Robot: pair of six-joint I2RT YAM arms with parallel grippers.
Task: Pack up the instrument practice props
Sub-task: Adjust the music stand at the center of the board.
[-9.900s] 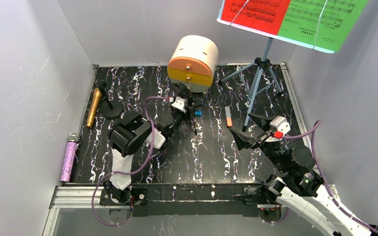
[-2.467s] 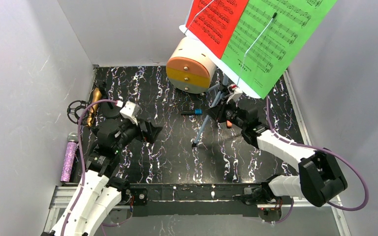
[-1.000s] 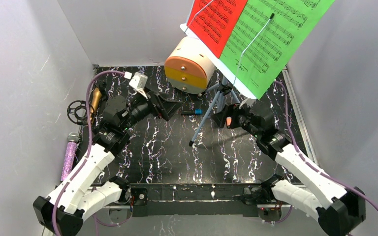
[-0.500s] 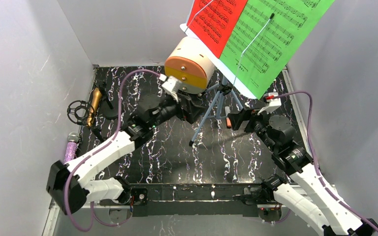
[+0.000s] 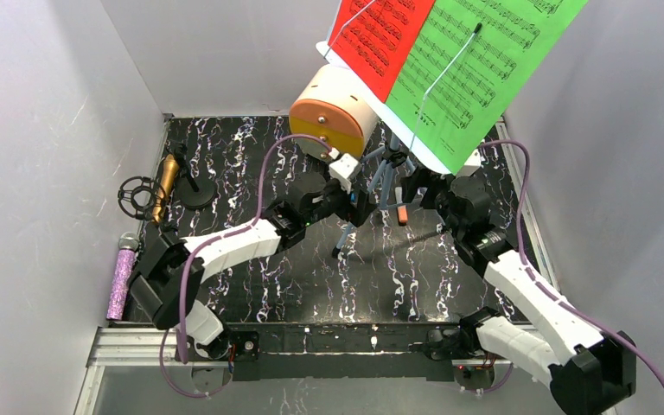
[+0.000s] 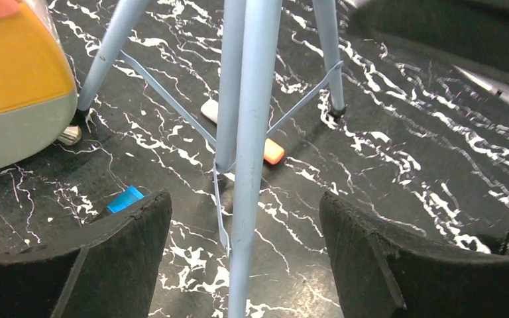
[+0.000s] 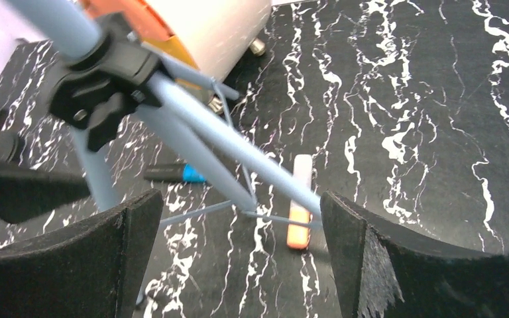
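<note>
Left claw (image 6: 238,218) has moved a little to the right and now straddles a leg of the pale-blue metal sheet-music tripod (image 6: 255,99) near the back edge. Its jaws are wide but narrowing, nothing gripped yet. Right claw (image 7: 238,205) gapes empty alongside. A grab looks imminent.
</note>
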